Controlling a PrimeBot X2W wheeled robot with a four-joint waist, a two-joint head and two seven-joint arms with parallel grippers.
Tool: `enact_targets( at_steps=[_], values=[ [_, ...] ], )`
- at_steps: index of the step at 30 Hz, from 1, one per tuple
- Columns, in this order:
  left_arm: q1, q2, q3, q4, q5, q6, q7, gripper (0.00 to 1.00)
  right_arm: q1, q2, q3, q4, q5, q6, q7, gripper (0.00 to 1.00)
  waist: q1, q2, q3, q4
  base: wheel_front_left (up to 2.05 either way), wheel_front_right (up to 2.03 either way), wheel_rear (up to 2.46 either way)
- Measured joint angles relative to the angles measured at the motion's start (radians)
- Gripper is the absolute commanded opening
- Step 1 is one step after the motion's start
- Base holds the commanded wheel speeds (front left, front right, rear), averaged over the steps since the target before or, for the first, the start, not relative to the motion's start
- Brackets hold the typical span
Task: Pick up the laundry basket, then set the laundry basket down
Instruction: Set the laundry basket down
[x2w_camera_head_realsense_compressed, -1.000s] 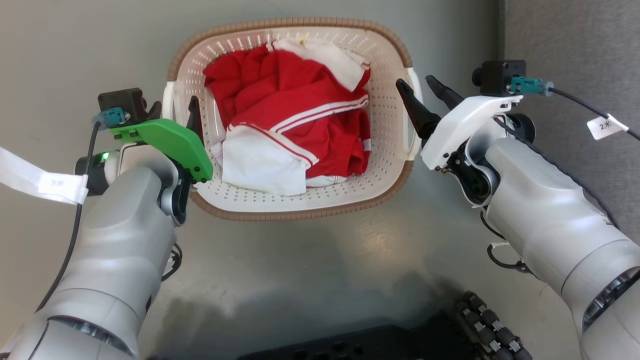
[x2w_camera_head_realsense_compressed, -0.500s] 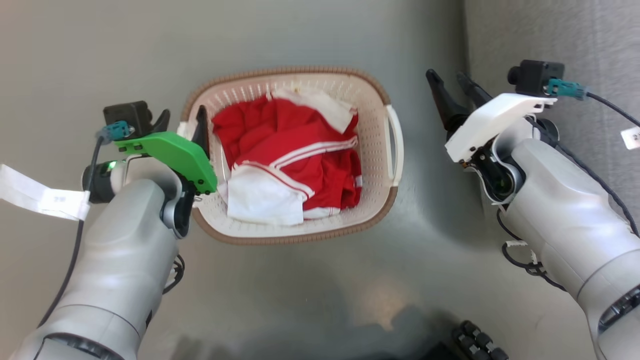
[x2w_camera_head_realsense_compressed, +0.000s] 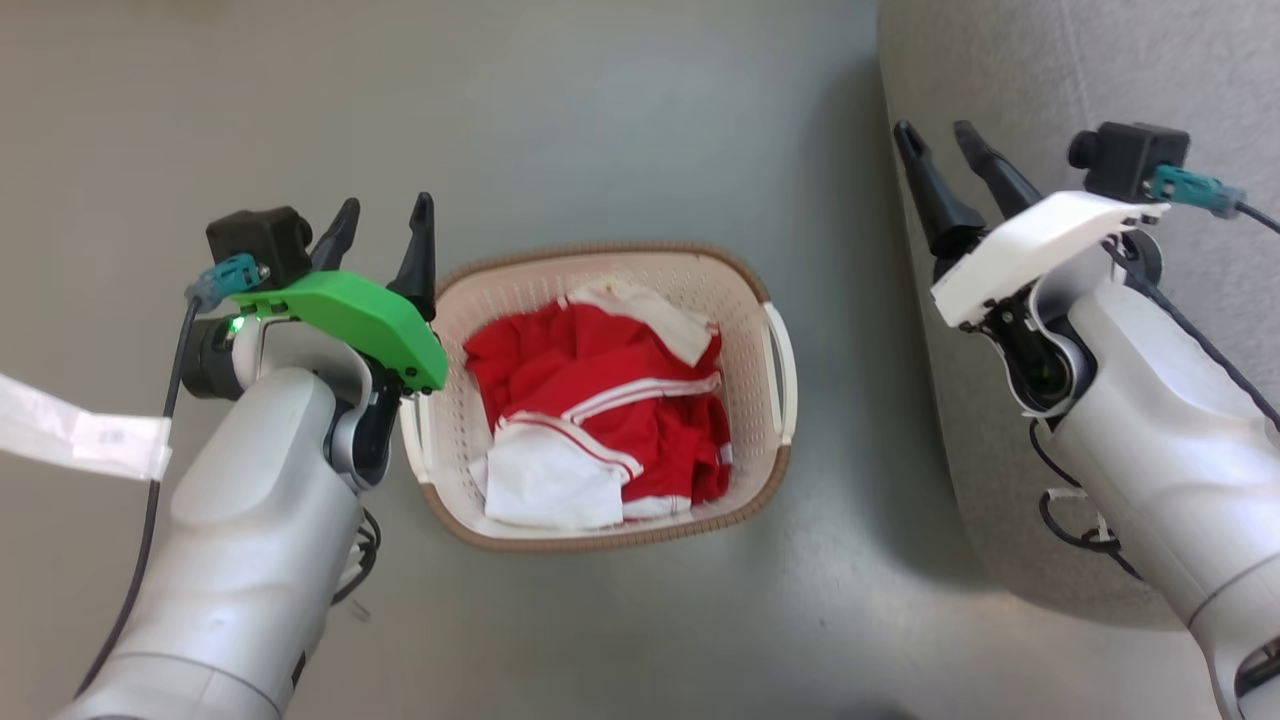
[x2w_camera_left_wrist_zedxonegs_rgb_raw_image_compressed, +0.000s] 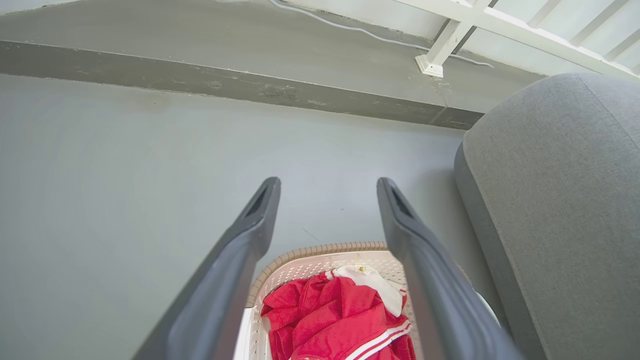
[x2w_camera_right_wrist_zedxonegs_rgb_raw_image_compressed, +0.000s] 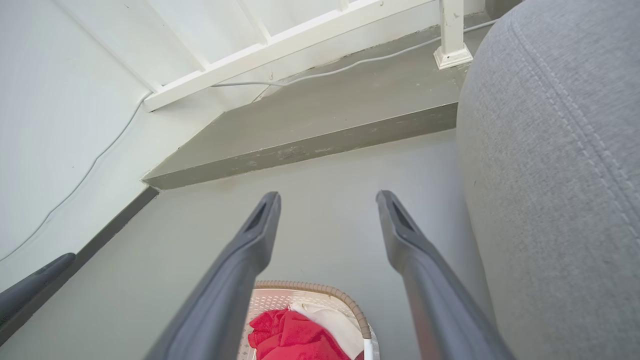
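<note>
A: Laundry basket (x2w_camera_head_realsense_compressed: 745, 330) noted on the grey floor (x2w_camera_head_realsense_compressed: 600, 120), between both arms. Judged light and stiff, with soft red clothes (x2w_camera_head_realsense_compressed: 600, 400) inside.
B: Best taken by the white side handles (x2w_camera_head_realsense_compressed: 785, 360). Left gripper (x2w_camera_head_realsense_compressed: 385, 205) seen spread, empty, just beside the rim. Right gripper (x2w_camera_head_realsense_compressed: 934, 130) spread, empty, well apart. Both pointed forward.

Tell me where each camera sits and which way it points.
Head view: on the head, looking down at the laundry basket on the floor; both forearms show, left hand and right hand open, holding nothing.
Left wrist view: on the left wrist, looking along its two fingers across the floor to a step.
Right wrist view: on the right wrist, along its own fingers, beside a grey cushion.
Shared: both wrist views catch the basket's rim and the red clothes.
</note>
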Motion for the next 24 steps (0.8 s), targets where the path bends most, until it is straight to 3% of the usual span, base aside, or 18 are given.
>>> enact_targets(
  at_steps=[7, 13, 24],
  values=[
    [0.075, -0.001, 0.052, -0.084, 0.052, 0.000, 0.000, 1.00, 0.079, -0.004, -0.071, -0.058, -0.049, 0.000, 0.000, 1.00, 0.0000, 0.0000, -0.086, 0.014, 0.00, 0.00, 0.00],
    [0.167, 0.000, 0.100, -0.178, 0.124, 0.002, 0.000, 1.00, 0.156, -0.021, -0.138, -0.124, -0.168, -0.002, 0.000, 1.00, 0.0000, 0.0000, -0.187, 0.031, 0.00, 0.00, 0.00],
    [0.348, 0.000, 0.193, -0.336, 0.197, 0.014, 0.000, 1.00, 0.333, -0.019, -0.254, -0.263, -0.309, -0.064, 0.000, 1.00, 0.0000, 0.0000, -0.347, 0.047, 0.00, 0.00, 0.00]
  ],
)
